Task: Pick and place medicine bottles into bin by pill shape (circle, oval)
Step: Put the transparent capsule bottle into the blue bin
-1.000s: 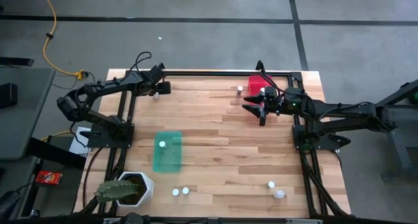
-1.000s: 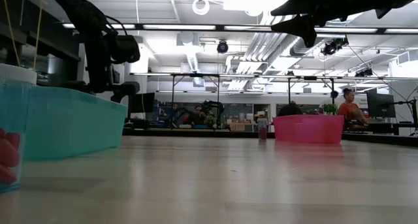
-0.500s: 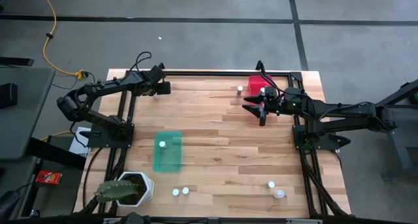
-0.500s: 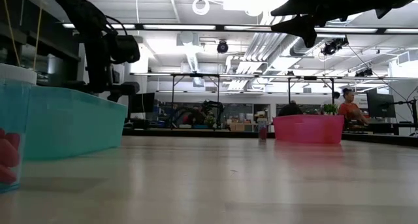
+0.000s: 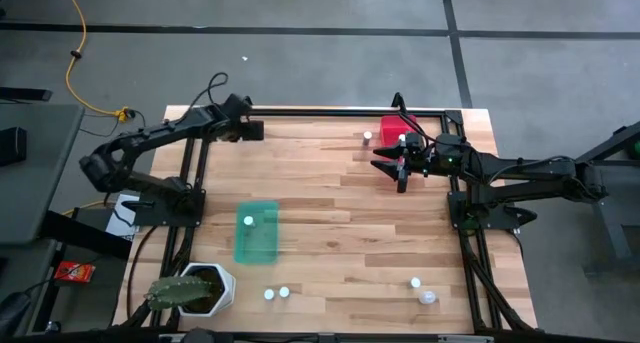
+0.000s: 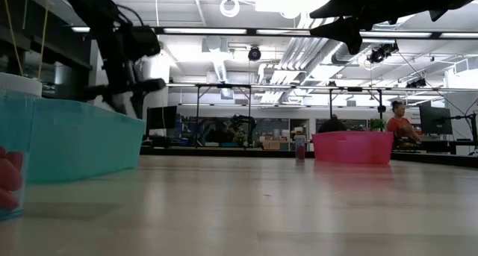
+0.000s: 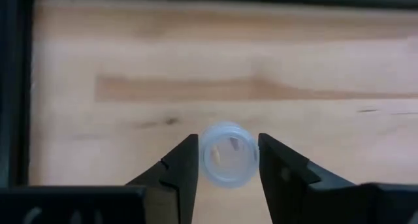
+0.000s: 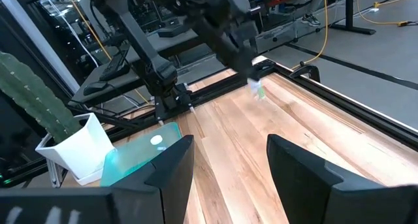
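The left claw (image 7: 226, 160) is pinching a medicine bottle (image 7: 228, 153) by its round sides, lifting off the table's (image 5: 330, 208) far-left corner; such a slim grip risks it rolling free; the right claw (image 5: 385, 161) is hanging spread by the pink bin (image 5: 392, 131).

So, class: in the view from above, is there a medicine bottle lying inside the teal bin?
Yes: one white-capped medicine bottle shows inside the teal bin, near its far end.
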Robot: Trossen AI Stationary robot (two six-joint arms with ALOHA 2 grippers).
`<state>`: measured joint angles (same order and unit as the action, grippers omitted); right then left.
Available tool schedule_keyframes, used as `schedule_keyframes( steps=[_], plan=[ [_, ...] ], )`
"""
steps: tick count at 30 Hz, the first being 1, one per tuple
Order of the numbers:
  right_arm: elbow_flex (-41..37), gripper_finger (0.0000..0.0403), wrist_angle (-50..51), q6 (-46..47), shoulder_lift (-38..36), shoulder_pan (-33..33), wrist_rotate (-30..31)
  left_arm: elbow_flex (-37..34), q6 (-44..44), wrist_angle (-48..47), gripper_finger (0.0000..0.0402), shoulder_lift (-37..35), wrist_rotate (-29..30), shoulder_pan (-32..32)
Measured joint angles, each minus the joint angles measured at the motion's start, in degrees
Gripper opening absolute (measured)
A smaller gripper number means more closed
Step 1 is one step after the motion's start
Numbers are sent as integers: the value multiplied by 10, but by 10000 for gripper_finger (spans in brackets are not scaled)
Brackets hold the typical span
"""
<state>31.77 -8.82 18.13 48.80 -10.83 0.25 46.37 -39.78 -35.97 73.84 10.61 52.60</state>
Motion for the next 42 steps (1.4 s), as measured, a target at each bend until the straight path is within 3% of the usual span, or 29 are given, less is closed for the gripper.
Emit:
schedule_keyframes(
  steps=[6,11,18,22,26,38,42],
  plan=[
    [0,186,0,-1,0,0,0,28,91,91,119,-103,-101,-47],
    [0,186,0,-1,0,0,0,28,129,207,119,-175,-152,-145],
    [0,186,0,-1,0,0,0,-32,146,420,124,-199,-138,-311],
    [0,186,0,-1,0,0,0,-114,113,572,125,-180,-80,-384],
    [0,186,0,-1,0,0,0,-170,106,666,126,-161,-31,-419],
    [0,186,-1,-2,0,0,0,-183,112,693,127,-153,-27,-413],
    [0,186,-1,-1,0,0,0,-144,120,592,127,-153,-84,-413]
  ],
)
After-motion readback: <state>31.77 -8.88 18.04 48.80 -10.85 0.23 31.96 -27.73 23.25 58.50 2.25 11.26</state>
